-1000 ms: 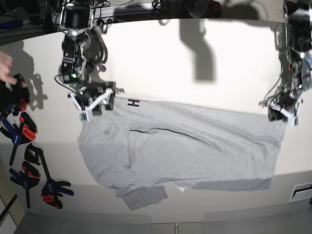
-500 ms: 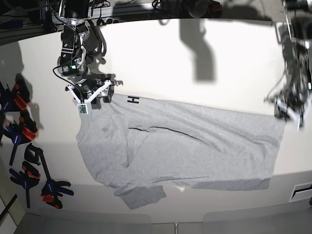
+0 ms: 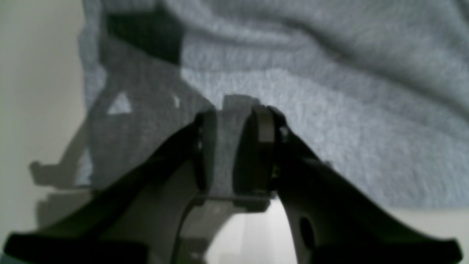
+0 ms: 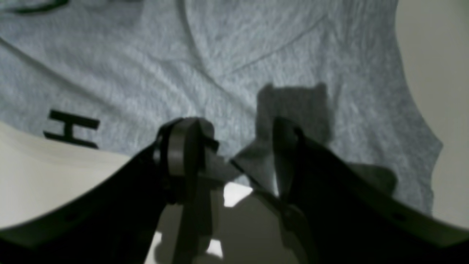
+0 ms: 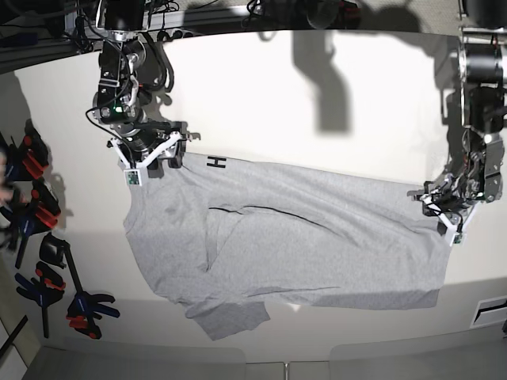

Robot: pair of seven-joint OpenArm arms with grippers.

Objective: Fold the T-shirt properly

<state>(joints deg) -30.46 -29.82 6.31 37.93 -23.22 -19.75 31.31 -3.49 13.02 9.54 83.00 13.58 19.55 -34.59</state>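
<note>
The light grey T-shirt [image 5: 301, 253] lies spread across the white table [image 5: 317, 103], folded over so that a black letter H [image 5: 216, 165] shows at its far edge. My left gripper [image 5: 444, 210] sits at the shirt's right side. In the left wrist view this gripper [image 3: 234, 113] is partly open over the T-shirt [image 3: 329, 73], with nothing pinched between its pads. My right gripper [image 5: 150, 162] hovers at the shirt's far-left corner. In the right wrist view its jaws [image 4: 234, 128] stand apart over the cloth edge [image 4: 256, 47], beside the H [image 4: 71, 128].
Several black, blue and orange spring clamps [image 5: 40, 261] lie along the table's left edge. A white slotted part [image 5: 491, 310] sits at the near right. The table's front edge runs just below the shirt's sleeve [image 5: 230, 321].
My left gripper has moved inward and toward the front. My right gripper has shifted slightly away from the shirt's edge.
</note>
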